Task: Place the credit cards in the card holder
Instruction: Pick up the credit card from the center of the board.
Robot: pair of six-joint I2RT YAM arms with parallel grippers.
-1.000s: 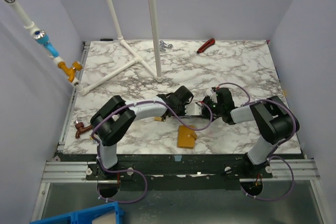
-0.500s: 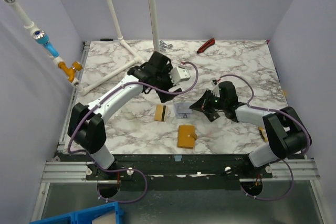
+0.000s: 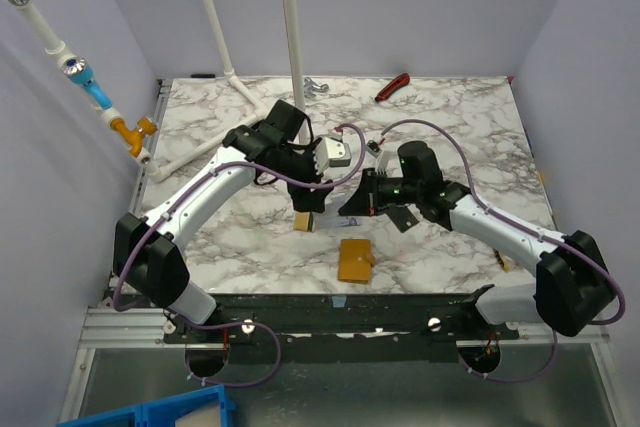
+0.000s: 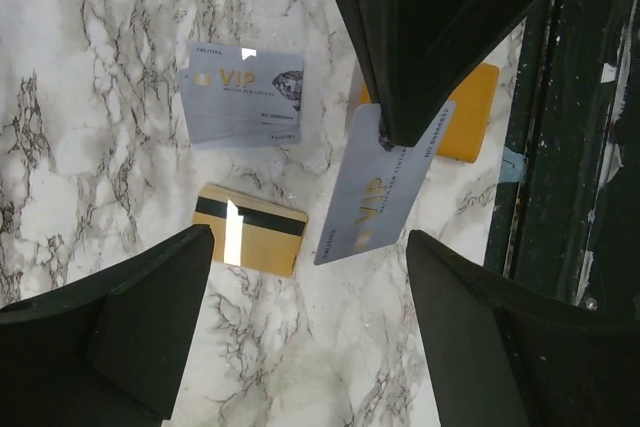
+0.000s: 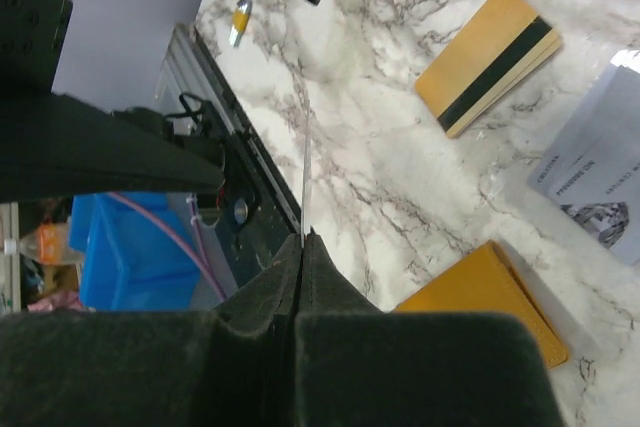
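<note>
The setting is a robotics lab test cell. Plain lavender partition walls (image 3: 90,17) enclose a marble-patterned tabletop (image 3: 450,127) beneath both grippers. Behind them, an aluminium extrusion rail (image 3: 130,327) carries the arm bases. Beyond them, a white plastic pipe stand (image 3: 290,47) rises from the table.
</note>
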